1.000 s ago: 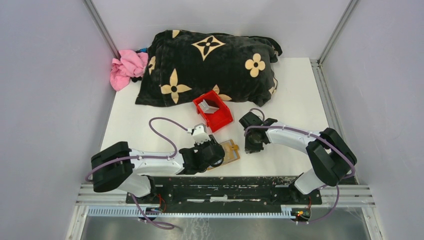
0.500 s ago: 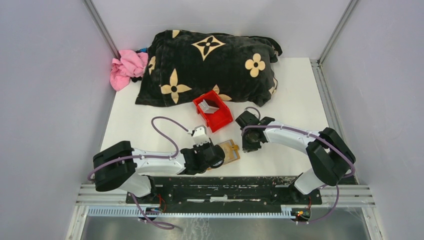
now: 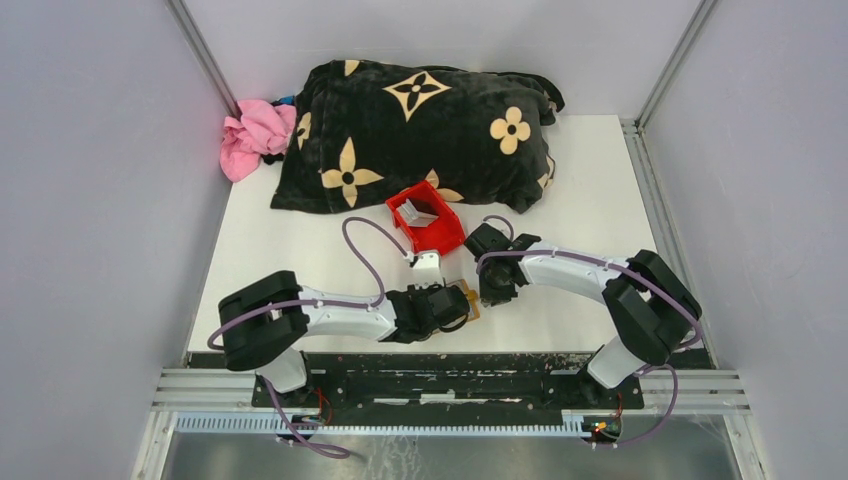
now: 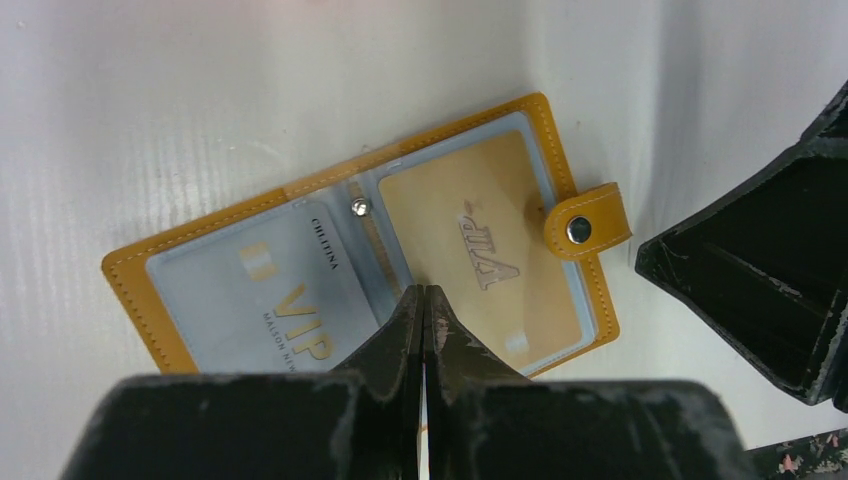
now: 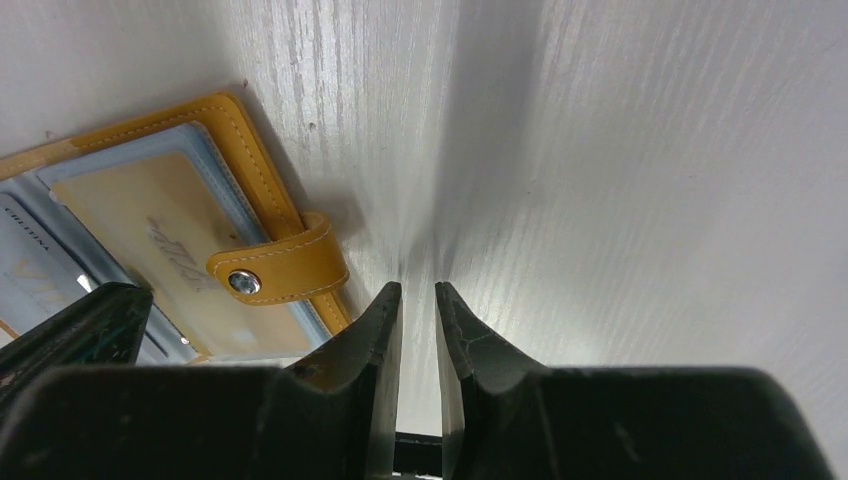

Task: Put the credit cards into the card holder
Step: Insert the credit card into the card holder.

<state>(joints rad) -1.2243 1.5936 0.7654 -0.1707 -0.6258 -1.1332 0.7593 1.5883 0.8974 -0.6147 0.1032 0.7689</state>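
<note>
The card holder (image 4: 130, 272) lies open and flat on the white table, tan-yellow with clear pockets. A silver credit card (image 4: 270, 300) fills its left pocket and a gold one (image 4: 480, 250) its right pocket. My left gripper (image 4: 423, 292) is shut with nothing held, its tips over the centre fold. My right gripper (image 5: 418, 290) stands just right of the holder's snap strap (image 5: 280, 265), narrowly open over bare table. From above, the holder (image 3: 468, 302) peeks out between the two grippers. More pale cards (image 3: 418, 212) lie in the red bin (image 3: 447, 236).
A black blanket with tan flowers (image 3: 420, 130) covers the back of the table, with a pink cloth (image 3: 255, 135) at its left. The red bin sits just behind the grippers. The right gripper's black body (image 4: 760, 270) stands close to the holder's right edge.
My left gripper has shut and its arm has slid right over the card holder. The right gripper has moved a little left, closer to the holder.
</note>
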